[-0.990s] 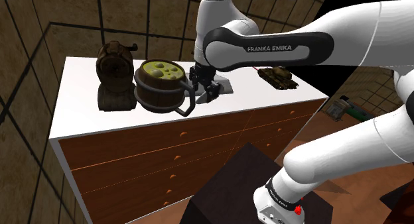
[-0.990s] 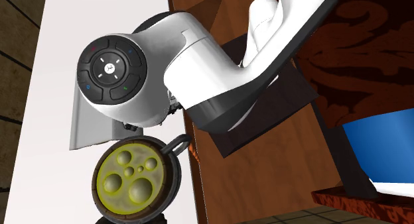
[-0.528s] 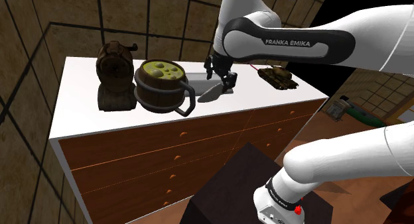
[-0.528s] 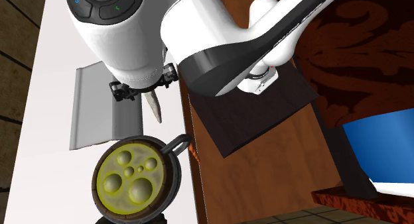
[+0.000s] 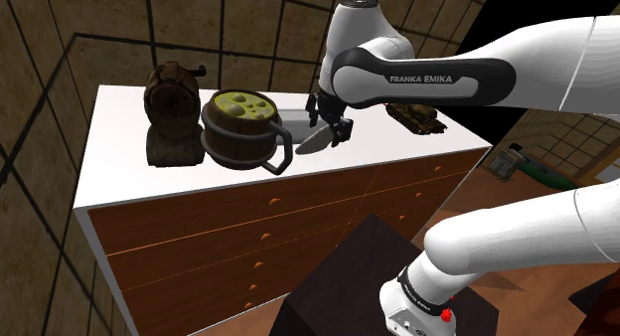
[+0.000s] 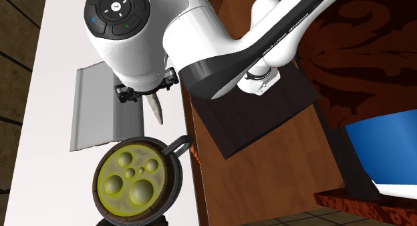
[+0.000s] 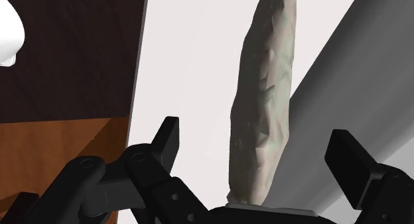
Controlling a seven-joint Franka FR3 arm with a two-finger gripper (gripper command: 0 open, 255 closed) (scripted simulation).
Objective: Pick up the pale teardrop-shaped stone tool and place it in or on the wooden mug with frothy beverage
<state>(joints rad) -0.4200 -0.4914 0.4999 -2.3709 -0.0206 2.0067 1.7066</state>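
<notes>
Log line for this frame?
gripper: above white top, beside mug | stone tool: at gripper, tip toward mug | mug: tool not in it

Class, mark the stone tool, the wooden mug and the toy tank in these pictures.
stone tool [image 7: 262, 110], wrist view, middle of its body.
wooden mug [image 5: 232, 145], shoulder view, its side wall.
toy tank [image 5: 419, 117], shoulder view, its hull.

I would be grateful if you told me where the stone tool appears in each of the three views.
Shoulder view: the stone lies at centre, just right of the mug, under the gripper.
Second exterior view: the stone is left of centre, pointing down towards the mug.
Wrist view: the stone lies between the open fingers, pointing away from the hand.
Shared landmark: the gripper, right by the stone in every view.
</notes>
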